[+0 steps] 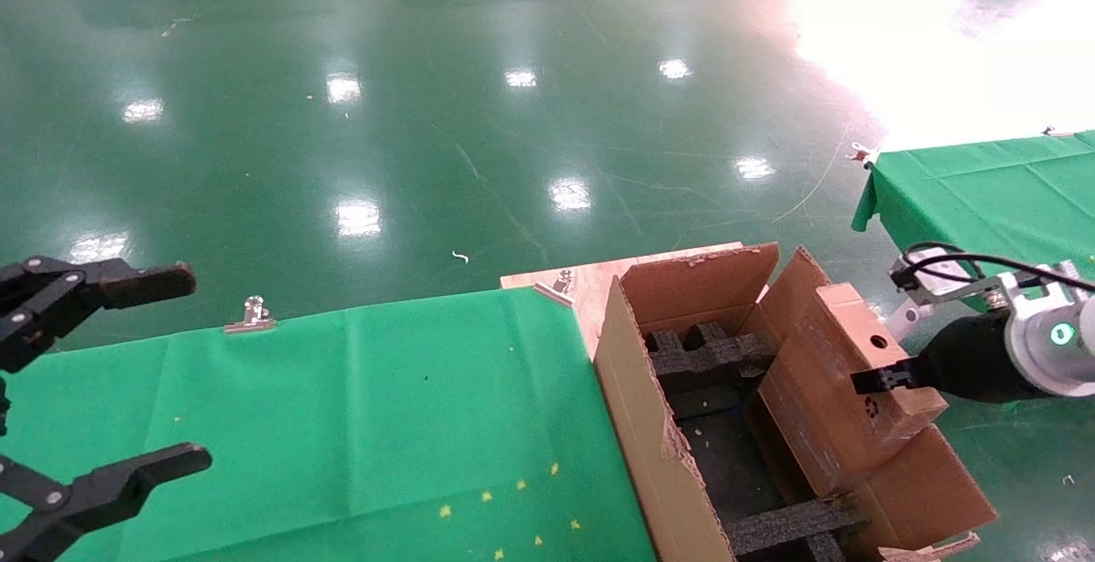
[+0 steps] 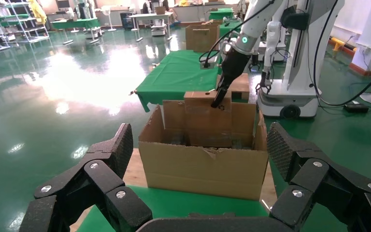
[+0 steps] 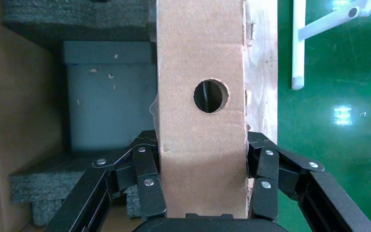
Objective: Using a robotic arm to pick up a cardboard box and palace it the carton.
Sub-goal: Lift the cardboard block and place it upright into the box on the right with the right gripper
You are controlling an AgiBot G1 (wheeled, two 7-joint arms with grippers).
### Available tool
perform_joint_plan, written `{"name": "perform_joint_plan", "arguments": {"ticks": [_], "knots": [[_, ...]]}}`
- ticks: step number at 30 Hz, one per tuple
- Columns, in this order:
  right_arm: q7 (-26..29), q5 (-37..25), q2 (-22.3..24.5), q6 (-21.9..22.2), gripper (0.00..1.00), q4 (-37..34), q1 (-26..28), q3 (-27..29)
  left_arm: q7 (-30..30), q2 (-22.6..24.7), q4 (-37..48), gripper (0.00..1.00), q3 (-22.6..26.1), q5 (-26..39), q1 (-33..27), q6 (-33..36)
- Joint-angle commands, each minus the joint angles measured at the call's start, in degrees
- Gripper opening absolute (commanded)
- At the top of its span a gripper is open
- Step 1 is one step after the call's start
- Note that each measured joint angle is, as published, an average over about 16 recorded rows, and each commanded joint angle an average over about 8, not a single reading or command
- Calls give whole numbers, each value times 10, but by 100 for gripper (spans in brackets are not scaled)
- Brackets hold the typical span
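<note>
Right pincer [image 3: 203, 193] is clamping my cardboard box [image 1: 843, 374] over the carton [image 1: 659, 459] at the surface's right edge; left pincer [image 1: 103, 374] is idling agape.

Bright overhead lamps mirror as white spots on the glossy green floor [image 1: 479, 117]. A blown-out glare washes the floor beyond the right end effector [image 1: 873, 381], likely daylight. The cloth [image 1: 359, 425] on the tabletop is evenly lit, shadows soft. Inside the carton [image 1: 650, 425] the foam [image 1: 710, 357] sits dark. Close to the right end effector, the box [image 3: 202, 111] looks grainy and slightly soft.
</note>
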Motion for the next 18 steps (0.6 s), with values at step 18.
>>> {"name": "perform_joint_plan", "arguments": {"ticks": [18], "knots": [[50,-33,-37,82,0,-15,-76,-34,0,0,0,100,0,0,0,0]]}}
